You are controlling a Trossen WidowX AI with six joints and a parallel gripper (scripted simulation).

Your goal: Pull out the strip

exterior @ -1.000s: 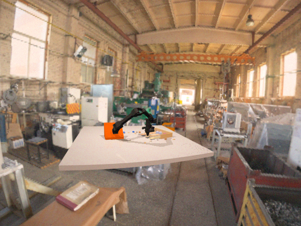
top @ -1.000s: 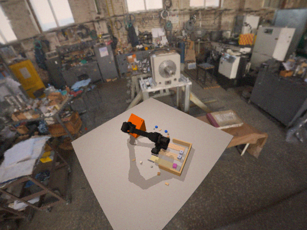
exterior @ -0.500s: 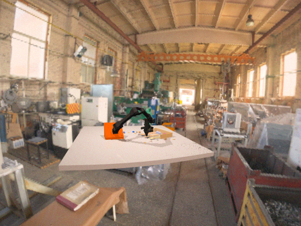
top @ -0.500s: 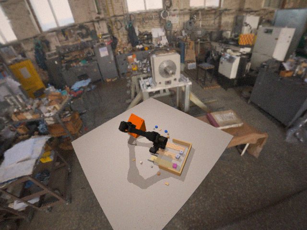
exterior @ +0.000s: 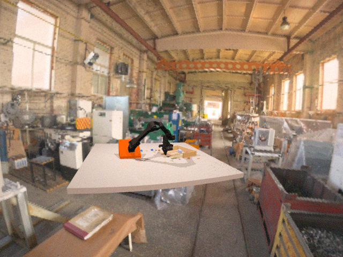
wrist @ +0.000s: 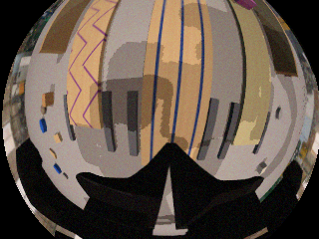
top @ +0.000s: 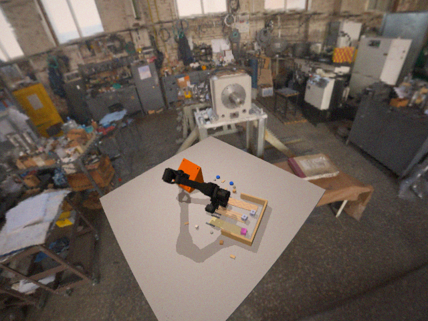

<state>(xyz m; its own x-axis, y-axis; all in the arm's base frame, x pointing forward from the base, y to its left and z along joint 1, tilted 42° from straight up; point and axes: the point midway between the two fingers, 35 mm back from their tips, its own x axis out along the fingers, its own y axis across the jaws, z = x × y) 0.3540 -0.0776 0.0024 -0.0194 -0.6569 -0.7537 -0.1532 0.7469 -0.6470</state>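
Observation:
My gripper [top: 209,208] [exterior: 165,153] [wrist: 170,146] is shut on the near end of the blue-striped strip [top: 229,214] [wrist: 169,55], pulling it out. A zigzag strip [top: 243,203] [wrist: 85,75] lies to one side, a plain yellow-green strip [top: 226,225] [wrist: 256,75] to the other. A pale blue-grey cube [top: 244,217] sits at the striped strip's far end. Another pale cube [top: 252,212] sits by the zigzag strip's far end. A magenta cube [top: 243,231] is on the yellow-green strip. The cubes' markings are too small to read.
A low wooden frame [top: 259,223] [exterior: 189,154] surrounds the strips' far ends. Short dark rails [wrist: 133,121] stand between the strips at their near ends. Blue discs [top: 231,182] and small blocks [top: 221,242] lie outside. An orange block [top: 189,171] [exterior: 124,149] stands at the arm's base.

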